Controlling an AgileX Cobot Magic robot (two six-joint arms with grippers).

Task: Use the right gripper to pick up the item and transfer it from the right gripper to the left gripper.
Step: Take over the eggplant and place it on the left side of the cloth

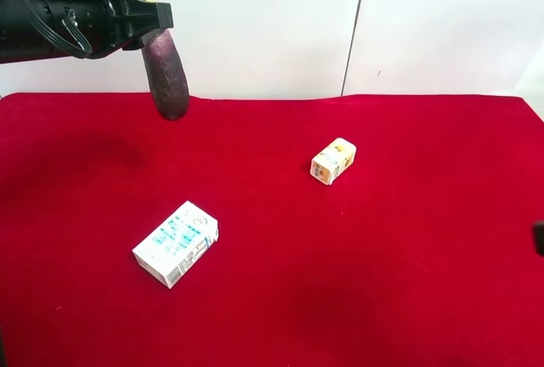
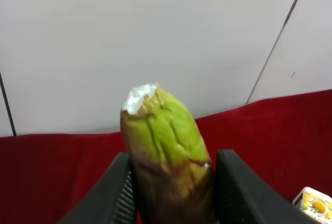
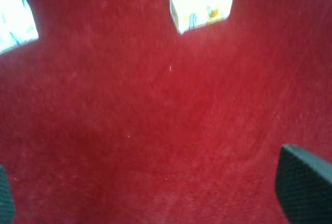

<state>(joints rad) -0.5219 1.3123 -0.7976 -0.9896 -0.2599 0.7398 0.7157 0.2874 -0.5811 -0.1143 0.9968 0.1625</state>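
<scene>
The item, a dark purple eggplant toy (image 1: 166,74) with a yellow-green tip, hangs tip-up from my left gripper (image 1: 146,20) at the top left of the exterior high view, well above the red cloth. The left wrist view shows its green tip (image 2: 166,146) clamped between the two black fingers (image 2: 122,195) of the left gripper (image 2: 174,198). My right gripper (image 3: 155,193) is open and empty over bare red cloth; only its finger ends (image 3: 303,182) show. In the exterior high view just a dark sliver (image 1: 539,238) at the right edge shows, probably that arm.
A white-and-blue carton (image 1: 176,244) (image 3: 15,19) lies on the red cloth (image 1: 382,282) at front left. A small yellow carton (image 1: 333,160) (image 3: 200,3) (image 2: 314,206) lies near the middle. A white panelled wall (image 1: 340,19) stands behind the table.
</scene>
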